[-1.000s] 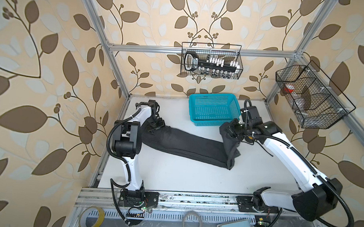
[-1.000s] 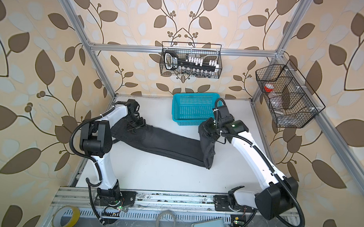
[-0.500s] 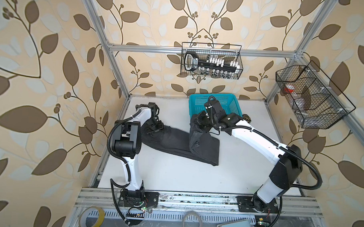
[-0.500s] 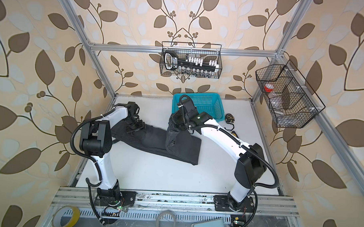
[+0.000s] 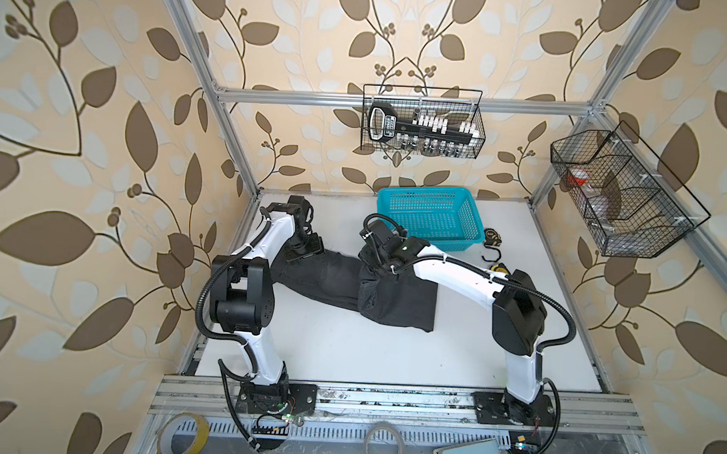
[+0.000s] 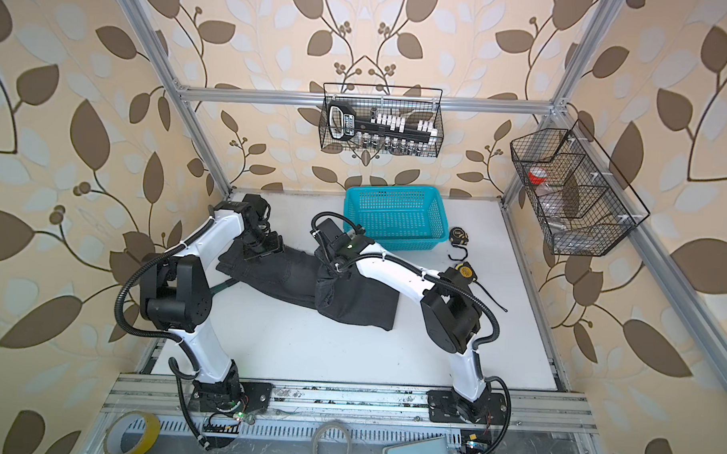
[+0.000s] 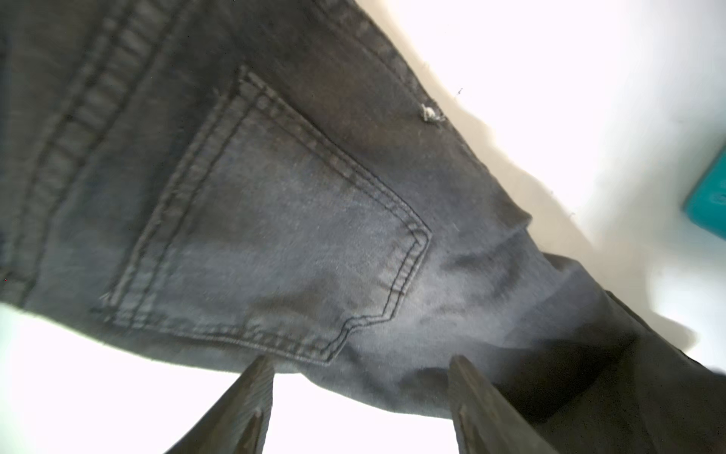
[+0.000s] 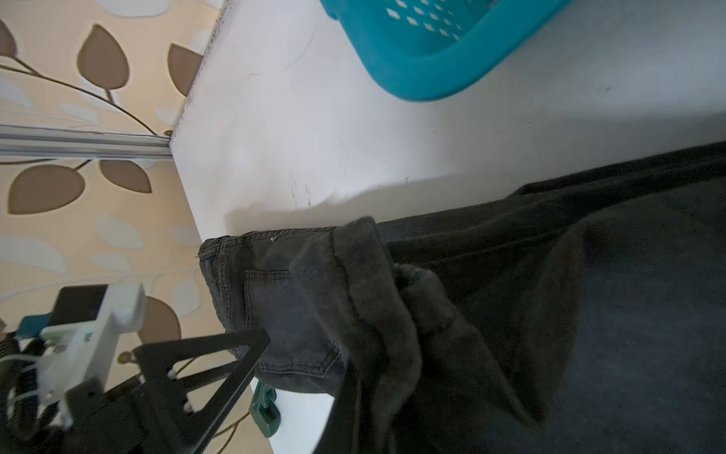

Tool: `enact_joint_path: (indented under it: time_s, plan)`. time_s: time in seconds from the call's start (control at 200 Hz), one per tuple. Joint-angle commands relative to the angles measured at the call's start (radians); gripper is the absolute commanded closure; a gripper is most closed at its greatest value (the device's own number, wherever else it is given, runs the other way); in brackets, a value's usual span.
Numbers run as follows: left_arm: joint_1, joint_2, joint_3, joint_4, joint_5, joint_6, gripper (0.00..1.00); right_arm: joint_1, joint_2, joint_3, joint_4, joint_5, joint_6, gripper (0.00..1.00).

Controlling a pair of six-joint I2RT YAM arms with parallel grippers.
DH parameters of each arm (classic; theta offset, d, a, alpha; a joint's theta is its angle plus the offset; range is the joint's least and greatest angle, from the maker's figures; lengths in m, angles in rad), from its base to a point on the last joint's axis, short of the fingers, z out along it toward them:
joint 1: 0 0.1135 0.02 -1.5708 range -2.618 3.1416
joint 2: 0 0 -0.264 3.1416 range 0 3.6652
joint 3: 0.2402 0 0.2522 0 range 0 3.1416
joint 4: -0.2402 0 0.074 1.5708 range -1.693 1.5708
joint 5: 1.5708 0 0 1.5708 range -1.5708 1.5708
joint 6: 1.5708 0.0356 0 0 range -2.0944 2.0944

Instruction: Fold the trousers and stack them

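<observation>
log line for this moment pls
phase: leg fold | right gripper: shut on trousers hem | left gripper: open at waist end | stacked: not yet

matt charcoal denim-like cloth trousers (image 5: 322,276), stitched seams; glossy perforated plastic basket (image 5: 428,215); smooth white table (image 5: 349,348)

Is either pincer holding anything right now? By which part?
Right pincer grips the trousers by the bunched leg end; left pincer is open above the back pocket, holding nothing.
</observation>
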Motion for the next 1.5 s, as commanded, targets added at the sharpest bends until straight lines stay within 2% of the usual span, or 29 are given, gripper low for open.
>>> enact_joint_path:
  time_s: [0.0, 0.09, 0.285, 0.5, 0.655, 0.795, 1.015, 1.15, 1.195, 1.21, 1.295, 1.32, 1.424, 1.494]
  plan:
    - [0.013, -0.042, -0.028, -0.043, -0.015, 0.011, 0.28, 0.006, 0.047, 0.089, -0.014, 0.075, 0.043, 0.88]
    - [0.013, -0.05, -0.039, -0.042, -0.015, 0.01, 0.28, 0.013, 0.08, 0.116, -0.015, 0.094, 0.037, 0.85]
    - [0.014, -0.062, -0.042, -0.056, -0.022, 0.011, 0.28, 0.014, 0.139, 0.146, 0.038, 0.036, 0.021, 0.64]
    - [0.013, -0.09, -0.061, -0.059, -0.002, -0.003, 0.28, -0.013, 0.131, 0.184, 0.133, -0.07, -0.073, 0.61]
    - [0.01, -0.115, -0.08, -0.052, 0.072, -0.024, 0.28, -0.059, 0.025, 0.129, 0.146, -0.125, -0.206, 0.55]
    - [-0.033, -0.151, -0.091, -0.038, 0.141, -0.062, 0.28, -0.116, -0.141, -0.038, 0.182, -0.206, -0.333, 0.53]
    - [-0.15, -0.161, -0.1, -0.024, 0.158, -0.114, 0.3, -0.199, -0.429, -0.369, 0.147, -0.275, -0.536, 0.47]
    - [-0.192, -0.131, -0.108, 0.001, 0.153, -0.133, 0.32, -0.263, -0.577, -0.577, 0.105, -0.261, -0.589, 0.43]
    - [-0.203, -0.119, -0.103, 0.009, 0.141, -0.133, 0.32, -0.291, -0.619, -0.646, 0.109, -0.28, -0.596, 0.39]
    - [-0.206, -0.115, -0.101, 0.013, 0.136, -0.132, 0.32, -0.297, -0.63, -0.668, 0.111, -0.286, -0.603, 0.35]
    - [-0.227, -0.085, -0.091, 0.026, 0.112, -0.123, 0.34, -0.323, -0.687, -0.77, 0.108, -0.3, -0.654, 0.34]
    - [-0.23, -0.076, -0.09, 0.026, 0.112, -0.121, 0.35, -0.331, -0.697, -0.798, 0.112, -0.313, -0.664, 0.29]
    - [-0.245, -0.048, -0.091, 0.043, 0.104, -0.111, 0.41, -0.379, -0.702, -0.874, 0.13, -0.388, -0.689, 0.27]
    - [-0.254, -0.033, -0.092, 0.057, 0.101, -0.106, 0.43, -0.392, -0.678, -0.901, 0.142, -0.394, -0.716, 0.27]
